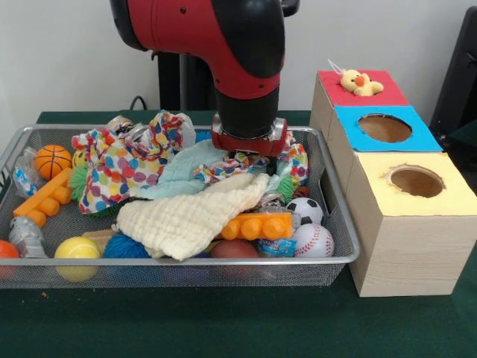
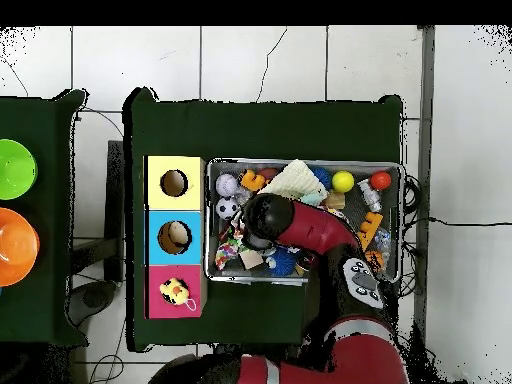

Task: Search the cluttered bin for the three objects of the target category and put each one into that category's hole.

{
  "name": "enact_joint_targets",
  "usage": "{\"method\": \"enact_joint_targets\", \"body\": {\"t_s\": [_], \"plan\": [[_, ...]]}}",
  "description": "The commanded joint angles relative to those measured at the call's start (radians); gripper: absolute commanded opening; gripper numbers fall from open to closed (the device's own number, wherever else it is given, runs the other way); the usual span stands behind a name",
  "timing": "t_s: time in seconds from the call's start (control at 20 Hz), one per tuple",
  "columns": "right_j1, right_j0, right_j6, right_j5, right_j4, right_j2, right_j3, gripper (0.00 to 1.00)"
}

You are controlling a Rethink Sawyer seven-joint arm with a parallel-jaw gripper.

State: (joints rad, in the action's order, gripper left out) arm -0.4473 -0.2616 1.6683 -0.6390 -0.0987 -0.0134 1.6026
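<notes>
The silver wire-mesh bin point(image 1: 349, 246) is full of toys and cloths; it also shows in the overhead view point(image 2: 305, 163). My gripper point(image 1: 249, 151) is lowered into the bin's back right part and its tip is buried among the cloths. In the overhead view the arm's end point(image 2: 262, 222) covers the bin's left part. A fluffy yellow duckling point(image 1: 359, 82) with an orange beak sits on the red box top, over its hole. It also shows in the overhead view point(image 2: 174, 291). No other toy animal can be made out in the clutter.
Three boxes stand right of the bin: red point(image 1: 376, 97), blue point(image 1: 421, 138), yellow point(image 1: 447, 201), each with a round hole. The bin holds a cream cloth point(image 1: 190, 216), polka-dot cloth point(image 1: 119, 168), soccer ball point(image 1: 305, 211), baseball point(image 1: 313, 240), basketball point(image 1: 54, 160), orange block point(image 1: 257, 226).
</notes>
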Motion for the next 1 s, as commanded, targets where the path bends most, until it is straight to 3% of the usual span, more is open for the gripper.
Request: {"method": "enact_joint_targets", "body": {"t_s": [0.05, 0.15, 0.35, 0.5, 1.0], "plan": [[-0.009, 0.043, 0.286, -0.128, -0.109, 0.032, 0.124, 1.00], [-0.038, 0.031, 0.249, -0.189, -0.090, -0.004, 0.119, 1.00], [-0.159, -0.026, 0.080, -0.340, 0.029, -0.093, 0.069, 1.00], [-0.212, -0.071, 0.011, -0.400, 0.068, -0.107, 0.032, 1.00], [-0.180, -0.268, -0.209, -0.457, 0.221, -0.005, -0.085, 1.00]]}}
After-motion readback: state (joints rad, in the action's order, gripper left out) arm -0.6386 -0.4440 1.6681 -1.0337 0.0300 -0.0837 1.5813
